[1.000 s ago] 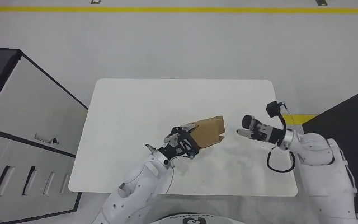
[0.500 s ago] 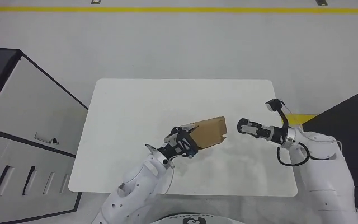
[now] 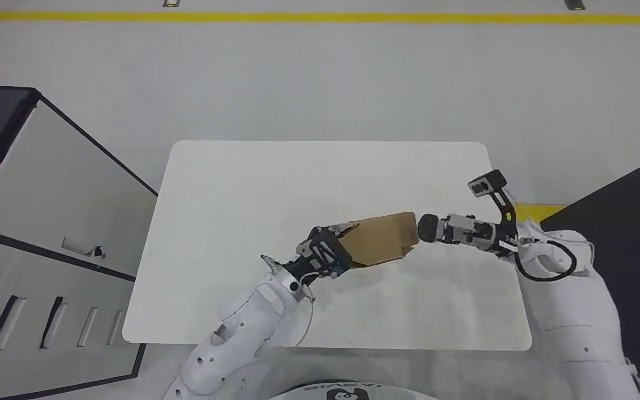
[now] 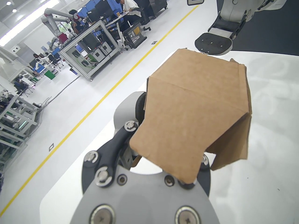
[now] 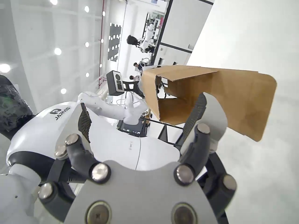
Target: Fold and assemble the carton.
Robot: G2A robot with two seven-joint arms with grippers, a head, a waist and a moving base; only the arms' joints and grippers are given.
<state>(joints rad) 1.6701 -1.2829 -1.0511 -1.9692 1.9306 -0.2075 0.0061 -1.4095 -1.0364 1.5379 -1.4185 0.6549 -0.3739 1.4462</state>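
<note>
Carton (image 3: 378,240) — one, brown, partly folded into a tube — hangs well above the right half of the table, between my two grippers. Its open end faces my right arm, with a flap standing out beside the opening.

My left gripper (image 3: 333,253) is clamped on the carton's near end; the cardboard covers most of its fingers in my left wrist view.

My right gripper (image 5: 140,117) is spread wide and holds nothing. One finger is at the rim of the open end, next to the flap. The other stands well off to the side. Whether that finger presses the cardboard or only sits just beside it, I cannot tell.

Under all this is one white table (image 3: 250,200) with rounded corners. Around it is pale grey floor (image 3: 350,80), a yellow line (image 3: 300,17) along the far side, and a grey cabinet (image 3: 60,200) on my left.
</note>
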